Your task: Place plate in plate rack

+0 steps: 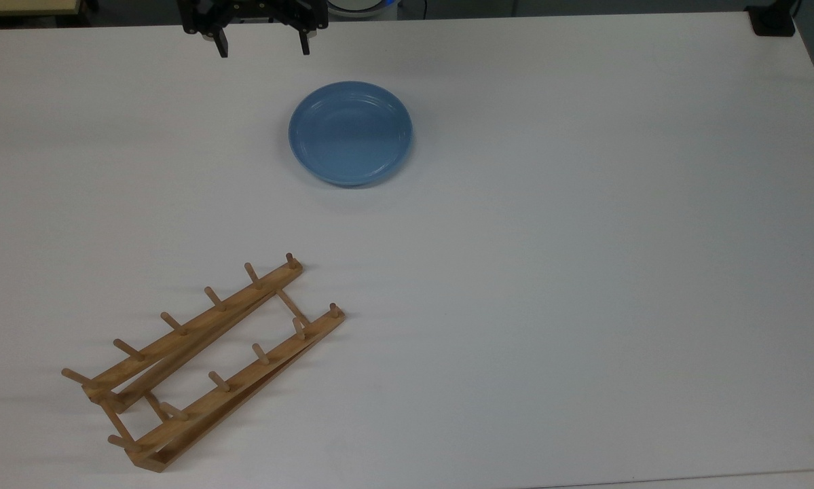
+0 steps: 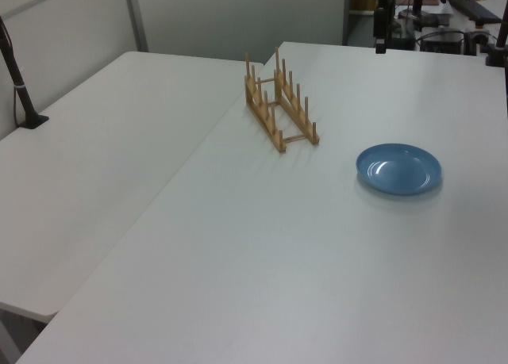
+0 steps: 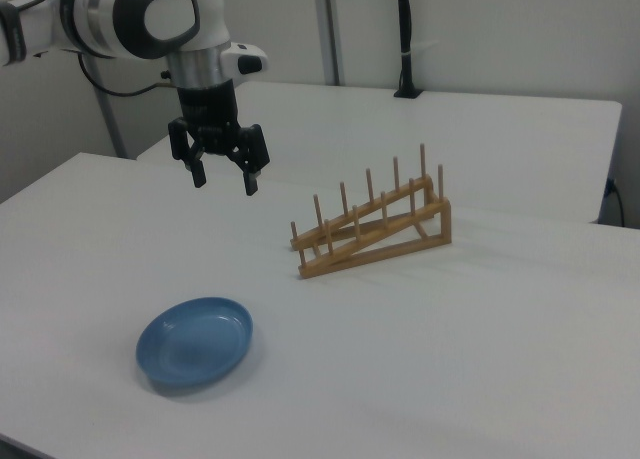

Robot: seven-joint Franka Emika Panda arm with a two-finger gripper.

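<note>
In the right view we start nearest the camera, at the lower left of the frame, where the plate lies flat on the white table, open side up and untouched. Being round, it has no long axis to line up with; any stretch of its raised rim would serve for a pinch. What the coming move turns on, we judge, is the offset between plate and fingers. The gripper hangs in the air in the upper left of the right view, above and beyond the plate, so the reach is downward and toward the camera. In the top view the same gap reads as the gripper at the upper edge of the frame, with the plate below it and a little to the right.

Further back, at mid-frame right in the right view, stands the plate rack, well apart from both plate and gripper, its rails running from lower left to upper right.

The arm comes in from the upper left corner of the right view, wrist pointing straight down, the two fingers spread wide apart and holding nothing.
</note>
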